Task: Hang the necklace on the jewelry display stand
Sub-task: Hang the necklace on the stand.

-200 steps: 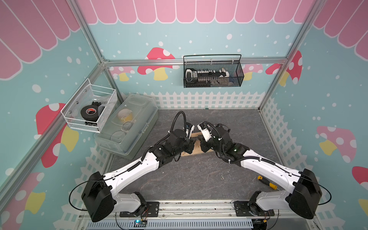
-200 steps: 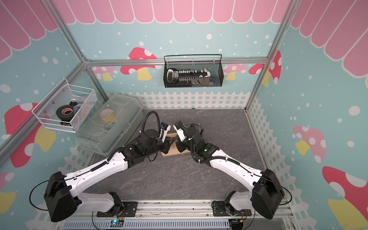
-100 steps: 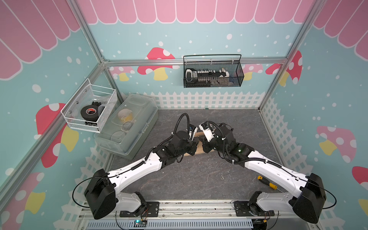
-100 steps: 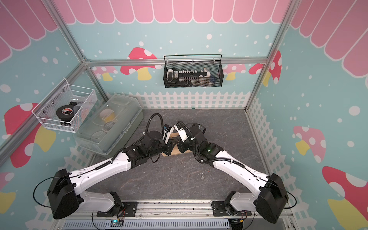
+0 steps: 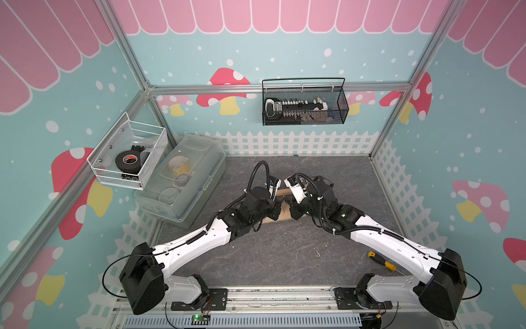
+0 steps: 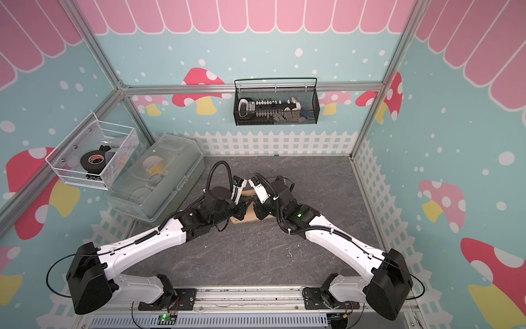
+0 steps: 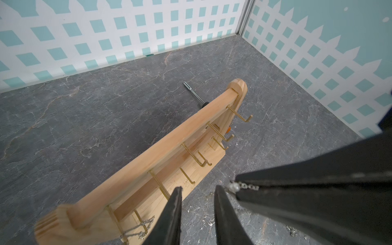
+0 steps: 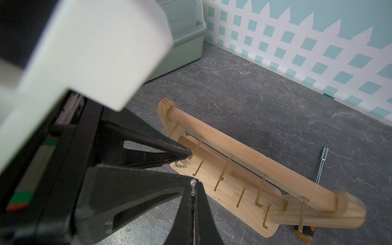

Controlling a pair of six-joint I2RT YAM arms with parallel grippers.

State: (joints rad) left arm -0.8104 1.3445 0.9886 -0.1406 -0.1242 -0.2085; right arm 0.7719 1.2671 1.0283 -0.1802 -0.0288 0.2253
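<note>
The dark marbled worktop (image 5: 284, 256) sits inside a teal booth with a white picket border; near and to the right lies a nut driver (image 5: 381, 263) with a yellow-and-black handle, well apart from the work; further in, at the middle, both arms meet over the jewelry display stand (image 7: 169, 135), which stands upright and is mostly hidden under the wrists in both top views. The right gripper (image 8: 192, 185) is clenched on the necklace (image 7: 248, 187), pinching the chain just behind a small bead; the left gripper (image 7: 198, 188) is slack, its jaws part way apart with nothing seen between them, hovering just beside the pegs (image 7: 192, 153). Another stretch of chain is looped over the pegs at the stand's left end, and I judge the danger lies there; a pull by the right gripper could drag that loop off its pegs or tip the light stand; letting go with the held end clear of any peg would drop it onto the base; the left gripper could also knock a thin peg or snag the chain as it shuts. The necklace is a fine silver chain, limp and easily tangled; the stand is pale wood with round-topped uprights, a square crossbar, a lower rail and two rows of slim gold hooks with upturned tips; far left sits a clear lidded box (image 5: 185, 182).
</note>
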